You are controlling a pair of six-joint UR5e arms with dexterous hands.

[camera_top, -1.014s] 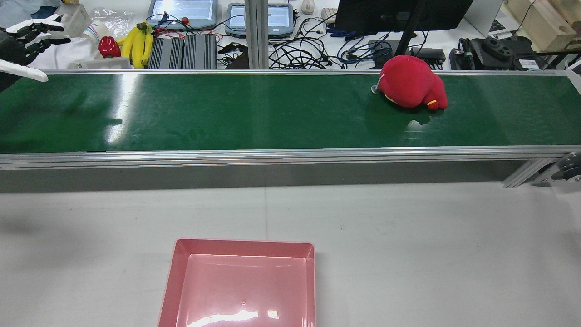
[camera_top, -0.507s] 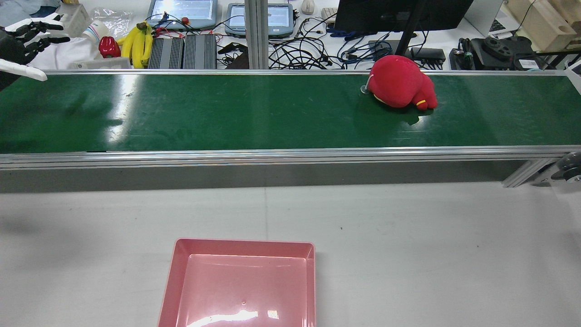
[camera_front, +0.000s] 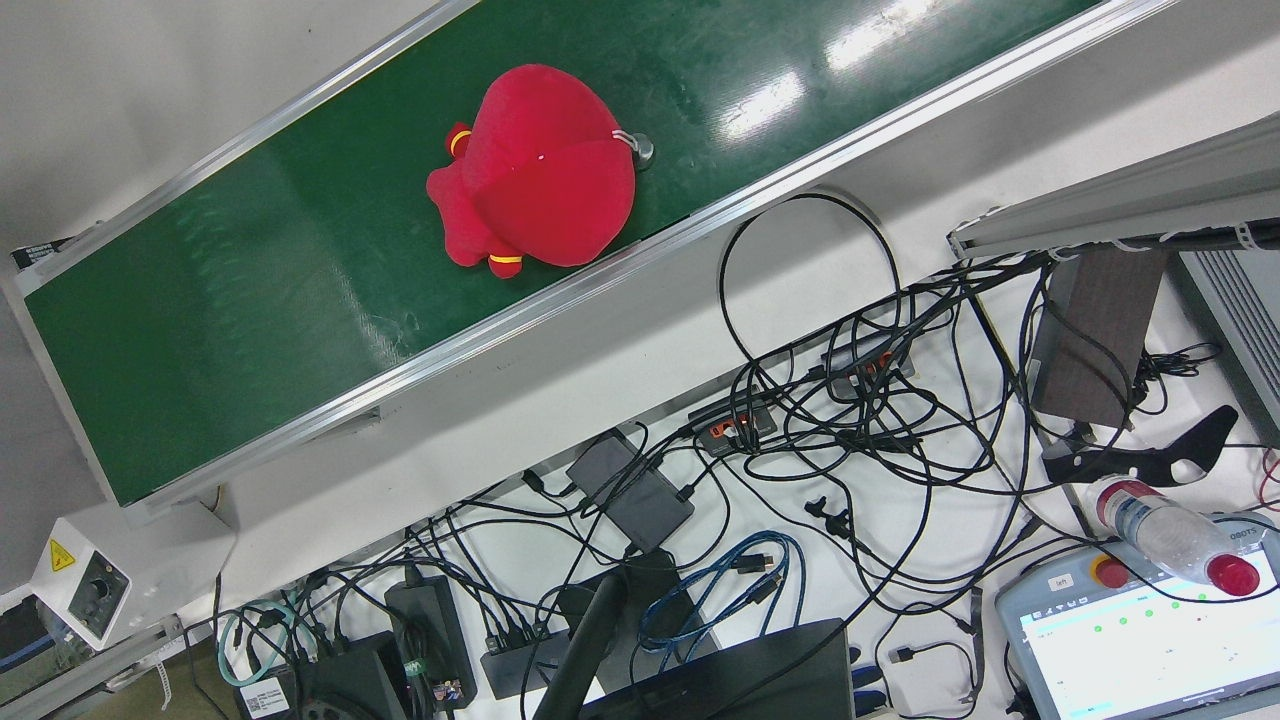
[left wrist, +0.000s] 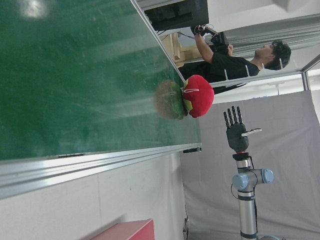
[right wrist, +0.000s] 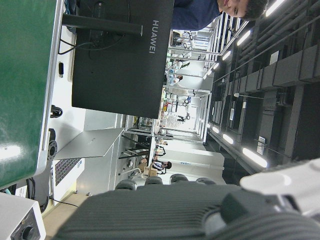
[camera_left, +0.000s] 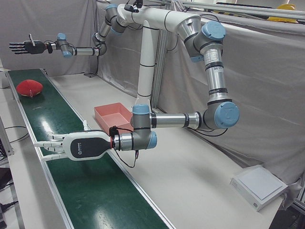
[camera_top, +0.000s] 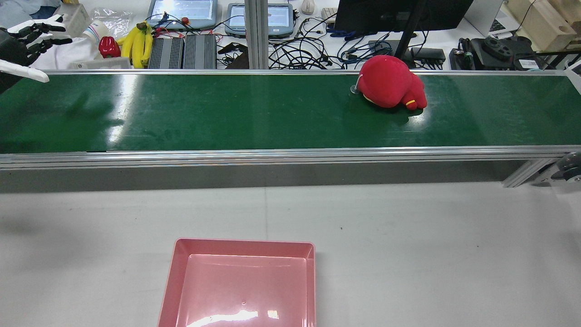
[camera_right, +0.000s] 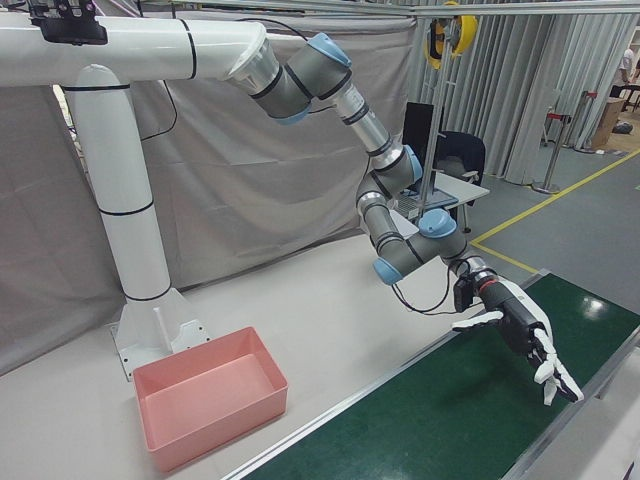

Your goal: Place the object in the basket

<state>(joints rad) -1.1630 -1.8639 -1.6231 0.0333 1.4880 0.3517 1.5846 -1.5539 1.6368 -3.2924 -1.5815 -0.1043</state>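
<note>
A red plush toy [camera_top: 390, 81] lies on the green conveyor belt [camera_top: 227, 109], close to the belt's edge on the operators' side and towards the robot's right. It is plump and rounded, with a seam across its top and stubby limbs ringed with thin yellow bands. A small white loop at one end sits beside a little grey disc on the belt. The pink basket [camera_top: 240, 243] stands on the pale desk [camera_top: 408, 236] on the robot's side of the belt, well apart from the toy and holding nothing. The left robot hand [camera_left: 71, 145] hovers over the belt far down from the toy, fingers spread and empty. The right robot hand [camera_left: 26, 46] is held high in the air near the toy's end of the belt, fingers also stretched apart and empty.
</note>
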